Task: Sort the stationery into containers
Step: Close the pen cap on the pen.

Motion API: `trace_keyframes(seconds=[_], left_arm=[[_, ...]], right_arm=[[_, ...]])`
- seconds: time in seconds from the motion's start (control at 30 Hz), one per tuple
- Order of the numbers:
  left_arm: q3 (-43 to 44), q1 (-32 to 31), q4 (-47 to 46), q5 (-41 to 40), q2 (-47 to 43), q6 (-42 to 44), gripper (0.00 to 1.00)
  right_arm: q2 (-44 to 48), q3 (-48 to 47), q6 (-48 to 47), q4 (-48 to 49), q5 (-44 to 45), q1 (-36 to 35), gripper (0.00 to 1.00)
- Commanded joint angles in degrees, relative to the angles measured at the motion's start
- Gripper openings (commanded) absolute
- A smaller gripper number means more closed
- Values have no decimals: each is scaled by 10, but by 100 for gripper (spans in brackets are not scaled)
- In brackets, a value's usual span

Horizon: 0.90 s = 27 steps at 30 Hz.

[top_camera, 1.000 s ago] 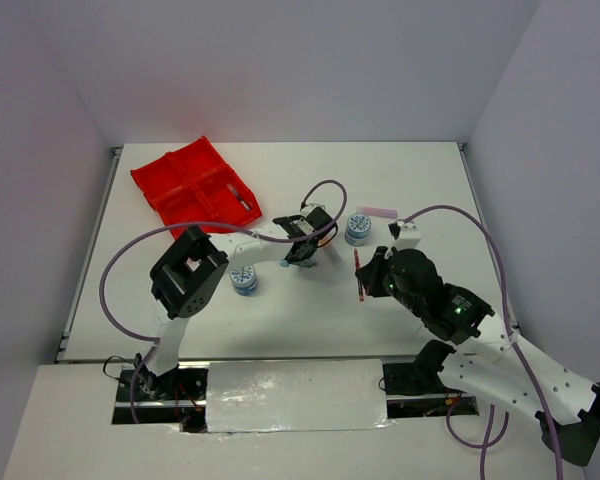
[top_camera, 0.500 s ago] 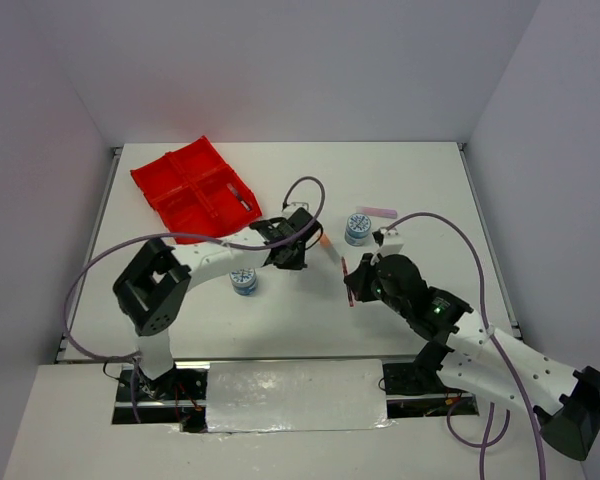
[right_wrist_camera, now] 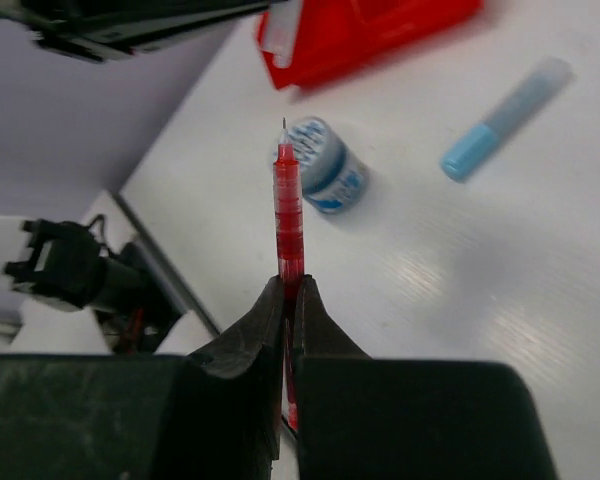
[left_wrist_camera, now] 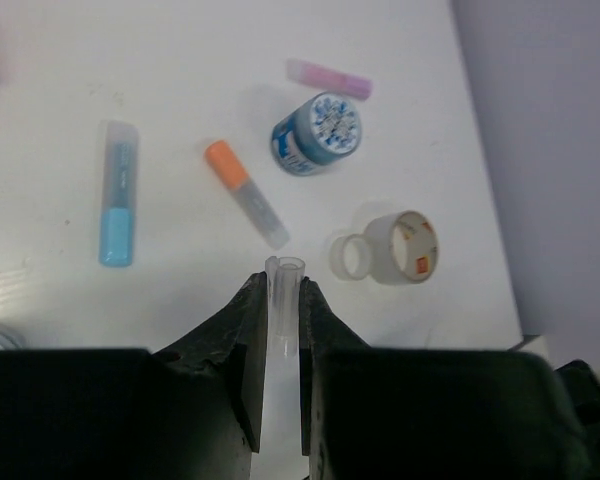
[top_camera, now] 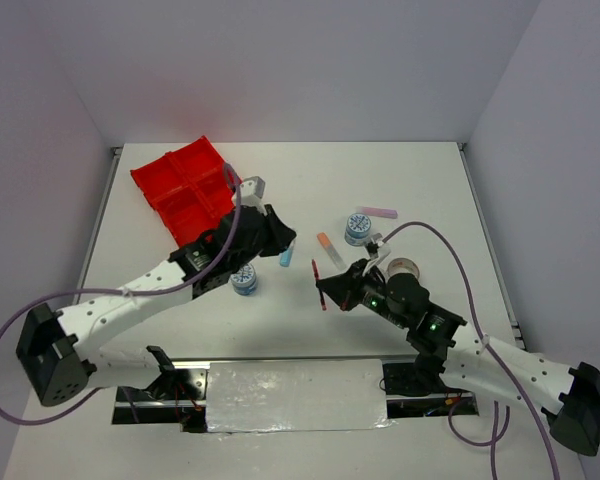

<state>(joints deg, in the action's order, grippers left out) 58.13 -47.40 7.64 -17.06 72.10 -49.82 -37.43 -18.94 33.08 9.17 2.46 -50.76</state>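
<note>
The red four-compartment tray (top_camera: 185, 185) sits at the back left and shows in the right wrist view (right_wrist_camera: 370, 30). My left gripper (top_camera: 278, 238) (left_wrist_camera: 283, 290) is shut on a thin clear tube-like stick (left_wrist_camera: 284, 300), held above the table. My right gripper (top_camera: 332, 287) (right_wrist_camera: 288, 290) is shut on the red pen (top_camera: 318, 285) (right_wrist_camera: 288, 200), held off the table. Lying loose are a light-blue stick (top_camera: 285, 257) (left_wrist_camera: 115, 205), an orange-tipped stick (top_camera: 327, 245) (left_wrist_camera: 245, 190), a pink stick (top_camera: 378, 212) (left_wrist_camera: 328, 78), a tape ring (top_camera: 404, 268) (left_wrist_camera: 395, 247) and two patterned tubs (top_camera: 358, 227) (top_camera: 244, 279).
The left arm reaches high over the table from the near left corner towards the tray. The right arm reaches in from the near right. Walls close in the table on three sides. The near tub (right_wrist_camera: 322, 175) stands just beyond the red pen's tip.
My left gripper has risen well above the table, its arm now raised high. My right gripper has moved left with the red pen. The light-blue stick now shows on the table.
</note>
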Motion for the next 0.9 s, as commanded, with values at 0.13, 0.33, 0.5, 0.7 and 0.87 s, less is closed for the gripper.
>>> trace_keyframes(seconds=[0.13, 0.33, 0.5, 0.7, 0.87], left_arm=[[-79, 0, -218, 62, -117, 15, 0], [-122, 0, -292, 91, -188, 42, 0], [-137, 0, -304, 107, -208, 50, 0], [-151, 0, -314, 116, -220, 39, 0], [-166, 0, -337, 128, -232, 33, 0]], right_arm=[[19, 3, -41, 165, -8, -67, 0], [-13, -32, -73, 178, 39, -122, 0], [-39, -61, -98, 178, 78, -146, 0], [-56, -80, -113, 195, 96, -152, 0], [-70, -98, -124, 198, 98, -152, 0]])
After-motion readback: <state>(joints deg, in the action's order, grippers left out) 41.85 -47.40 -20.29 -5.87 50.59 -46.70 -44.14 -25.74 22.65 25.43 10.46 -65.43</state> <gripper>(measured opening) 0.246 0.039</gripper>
